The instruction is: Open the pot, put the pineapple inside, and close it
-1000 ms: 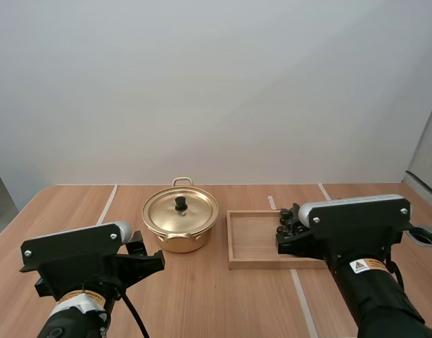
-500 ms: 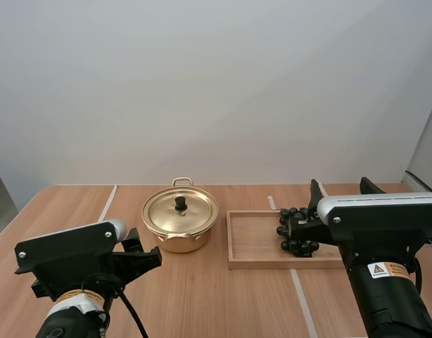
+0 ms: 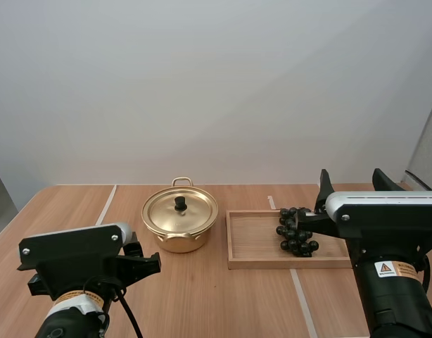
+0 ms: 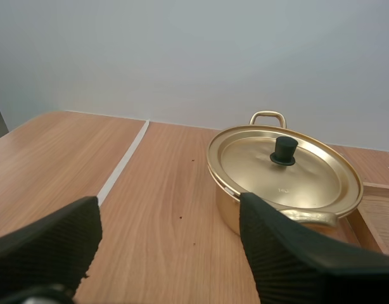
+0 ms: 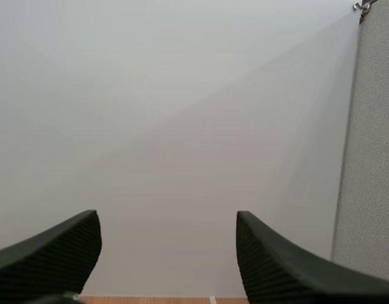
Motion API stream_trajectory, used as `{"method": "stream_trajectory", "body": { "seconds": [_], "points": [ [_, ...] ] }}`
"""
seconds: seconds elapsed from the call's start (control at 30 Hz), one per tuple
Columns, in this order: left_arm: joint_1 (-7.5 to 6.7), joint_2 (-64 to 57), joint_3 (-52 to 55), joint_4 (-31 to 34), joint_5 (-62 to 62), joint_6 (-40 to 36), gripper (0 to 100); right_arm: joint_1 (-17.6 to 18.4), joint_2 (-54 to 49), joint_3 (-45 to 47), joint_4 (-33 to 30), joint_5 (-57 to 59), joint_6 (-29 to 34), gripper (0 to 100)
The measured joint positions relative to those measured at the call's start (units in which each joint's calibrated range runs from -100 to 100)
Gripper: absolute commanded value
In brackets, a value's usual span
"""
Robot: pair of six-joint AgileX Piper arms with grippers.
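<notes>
The pot (image 3: 180,224) sits centre-left in the high view with its lid (image 3: 181,209) on. It is just ahead of your left gripper (image 4: 169,234), whose fingers are spread wide and empty. Your right gripper (image 5: 168,240), at lower right, is equally wide and holds nothing. A bunch of grapes (image 3: 295,230) lies in the wooden tray (image 3: 251,246) right of the pot.

The wooden table (image 3: 202,296) before me carries two things directly: a golden pot (image 3: 179,243) toward my left and a wooden tray (image 3: 286,264) just beside it on my right, not touching it. White tape lines (image 3: 106,204) cross the tabletop.
</notes>
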Motion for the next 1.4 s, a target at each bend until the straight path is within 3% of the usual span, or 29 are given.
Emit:
{"method": "stream_trajectory", "body": {
  "seconds": [0.07,0.17,0.2,0.33,0.53,0.77,1.4],
  "points": [
    [0.00,0.0,0.0,0.0,0.1,0.0,58,-0.4,0.0,0.0,-3.5,3.6,1.5,100],
    [0.00,0.0,0.0,0.0,0.2,0.0,12,-0.8,-0.2,-0.1,-14.4,15.5,12.1,100],
    [0.00,0.0,0.0,0.0,0.2,0.0,0,-0.8,-0.2,-0.1,-15.2,17.0,12.8,100],
    [0.00,0.0,0.0,0.1,0.2,0.0,0,-1.8,-0.6,0.0,-27.2,27.9,21.5,100],
    [0.00,0.0,0.0,0.0,0.3,0.0,0,-3.5,-1.7,0.0,-31.5,39.9,29.5,100],
    [0.00,0.0,0.0,-0.3,0.3,0.0,0,-4.0,-1.9,0.0,-32.8,55.7,31.4,100],
    [0.00,0.0,0.0,-0.3,0.3,0.0,0,-4.0,-1.9,0.0,-34.9,58.8,31.5,100]
  ]
}}
